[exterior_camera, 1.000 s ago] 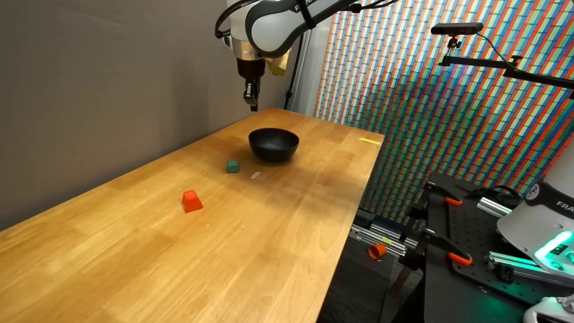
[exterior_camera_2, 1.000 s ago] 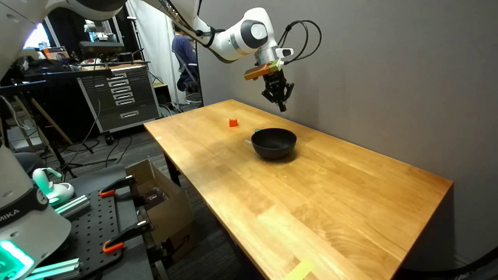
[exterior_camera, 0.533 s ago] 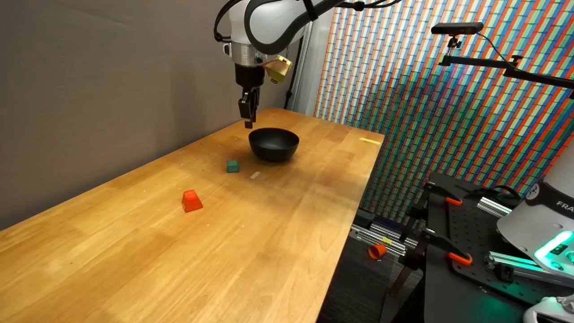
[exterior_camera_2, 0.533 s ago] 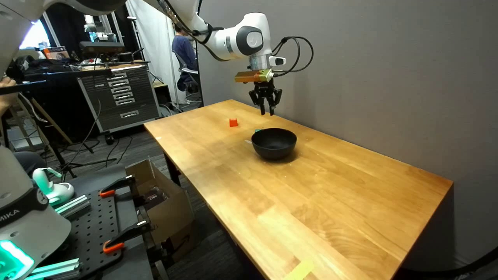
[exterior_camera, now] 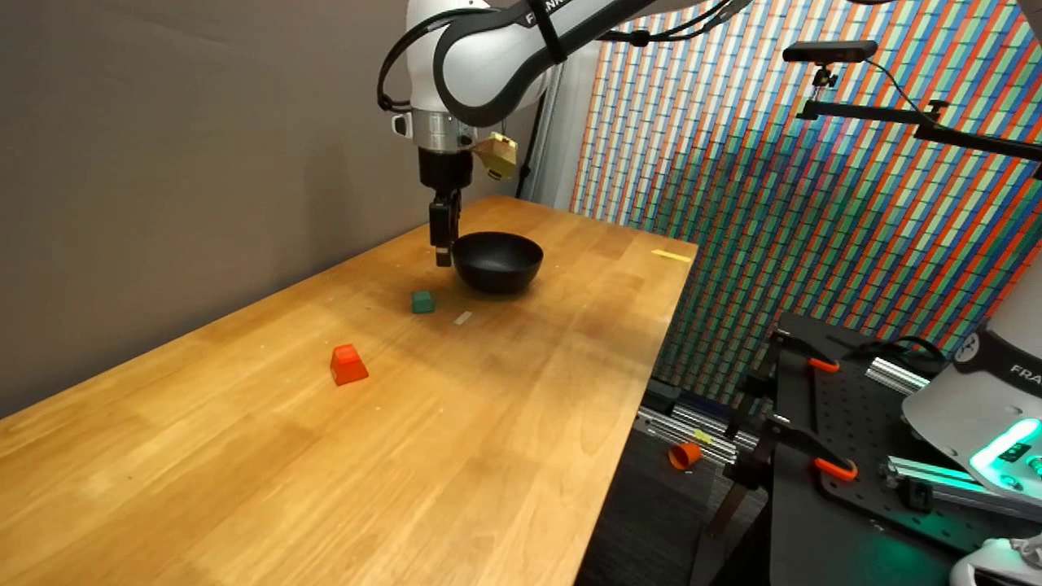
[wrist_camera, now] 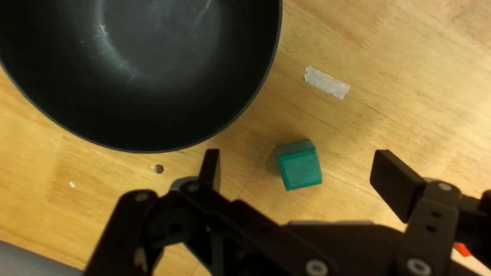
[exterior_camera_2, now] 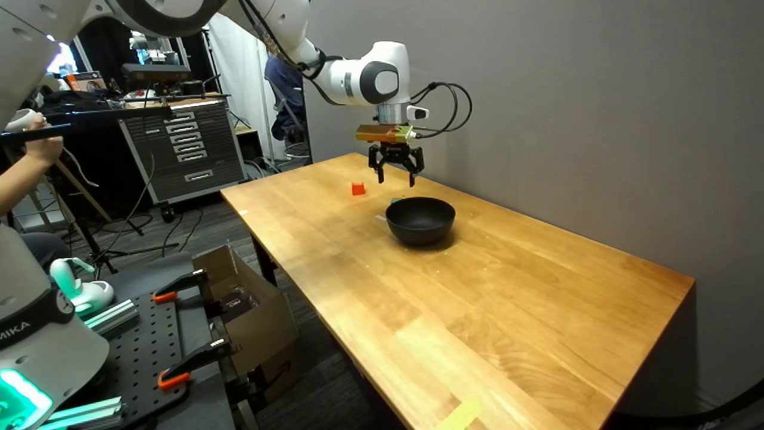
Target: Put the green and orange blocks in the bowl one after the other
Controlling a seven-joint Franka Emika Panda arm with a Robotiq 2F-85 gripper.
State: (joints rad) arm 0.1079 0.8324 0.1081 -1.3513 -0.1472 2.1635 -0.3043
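The green block [wrist_camera: 301, 168] lies on the table beside the black bowl [wrist_camera: 215, 111]. In the wrist view it shows between my spread fingers, below them and touched by neither. My gripper [exterior_camera_2: 396, 179] hangs fingers down above the table, jaws wide apart and holding nothing. An exterior view has the gripper [exterior_camera: 444, 259] just above and behind the green block [exterior_camera: 422, 302]. The orange block [exterior_camera: 348, 365], red-orange and tapered, rests farther along the table; only its corner [wrist_camera: 462, 250] peeks into the wrist view. From another angle the bowl [exterior_camera_2: 421, 232] hides most of the green block [exterior_camera_2: 396, 200].
A grey wall [exterior_camera: 203, 163] runs along the wooden table's [exterior_camera: 456, 488] long side, close to the arm. A small pale tape strip [wrist_camera: 327, 82] is stuck near the bowl. A person's hand [exterior_camera_2: 48, 146] shows at one side, away from the table.
My gripper has come down towards the table and turned from a tilt to upright. Its jaws have gone from shut to wide open. Both blocks and the bowl stay put.
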